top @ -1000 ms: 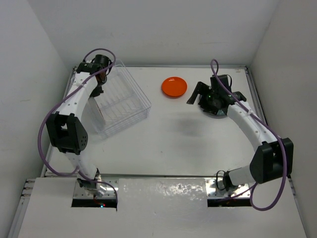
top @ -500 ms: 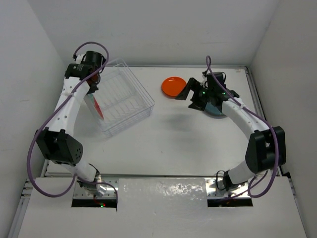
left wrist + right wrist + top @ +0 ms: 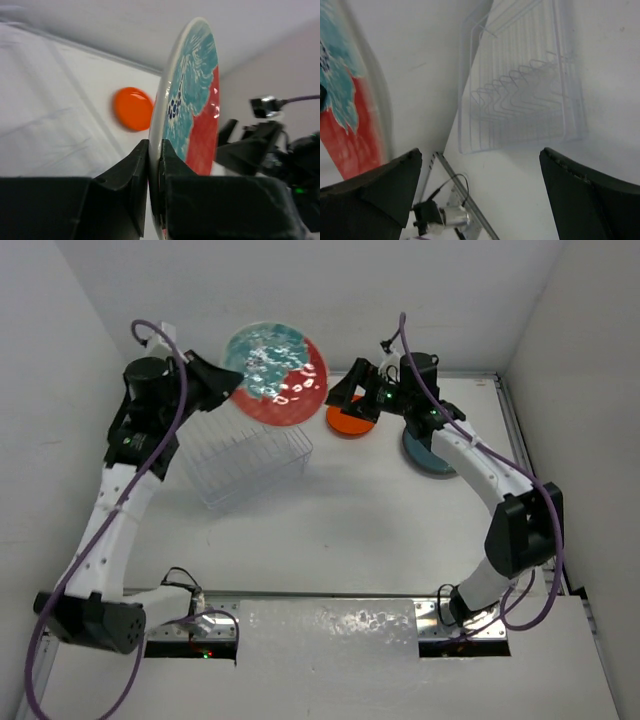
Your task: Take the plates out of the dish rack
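My left gripper (image 3: 218,382) is shut on the rim of a red plate with a teal pattern (image 3: 276,360) and holds it high in the air, above the clear dish rack (image 3: 252,462). In the left wrist view the fingers (image 3: 125,175) pinch the plate's white edge (image 3: 192,95). No plate shows in the rack. An orange plate (image 3: 348,423) and a dark teal plate (image 3: 428,456) lie on the table. My right gripper (image 3: 350,390) is open and empty, above the orange plate. The right wrist view shows the rack (image 3: 520,100) and the held plate (image 3: 345,115).
White walls close in the table at the back and on both sides. A metal rail (image 3: 470,200) runs along the table's left edge, with a small motor and cable (image 3: 440,217) by it. The orange plate also shows in the left wrist view (image 3: 132,107).
My left arm has lifted the red and teal plate out of the rack, up and to the right. My right gripper has moved left from the dark teal plate to above the orange plate.
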